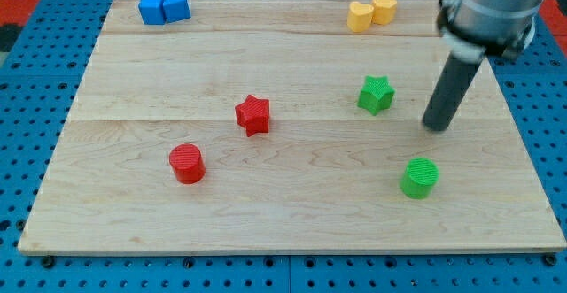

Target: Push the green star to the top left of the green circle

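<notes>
The green star (376,94) lies on the wooden board (292,213) right of centre. The green circle (419,178) lies below it and a little to the view's right. My tip (436,127) rests on the board to the right of the green star and above the green circle, apart from both. The dark rod rises from the tip toward the view's top right.
A red star (252,114) lies near the board's centre and a red circle (187,163) lies lower left. Two blue blocks (163,8) sit at the top left edge. Two yellow blocks (371,12) sit at the top edge above the green star.
</notes>
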You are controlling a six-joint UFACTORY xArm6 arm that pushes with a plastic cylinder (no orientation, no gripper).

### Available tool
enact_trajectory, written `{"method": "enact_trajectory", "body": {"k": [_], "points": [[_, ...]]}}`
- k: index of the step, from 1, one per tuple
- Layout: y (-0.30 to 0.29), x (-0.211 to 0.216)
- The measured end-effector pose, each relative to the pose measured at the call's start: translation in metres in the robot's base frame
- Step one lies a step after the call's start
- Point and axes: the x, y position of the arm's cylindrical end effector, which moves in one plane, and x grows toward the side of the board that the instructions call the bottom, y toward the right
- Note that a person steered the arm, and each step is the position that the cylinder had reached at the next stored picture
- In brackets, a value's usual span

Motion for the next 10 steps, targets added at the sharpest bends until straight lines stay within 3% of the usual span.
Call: {"method": "enact_trajectory", "body": {"k": [1,2,3,4,5,6,7,9,10], "points": [[0.033,-0.091],[-0.004,-0.154],[-0.048,-0.148],[-0.048,-0.071],[-0.071,-0.062],[-0.075,-0.024],[-0.071,0.043],[-0.087,-0.043],[-0.127,-0.051]]}}
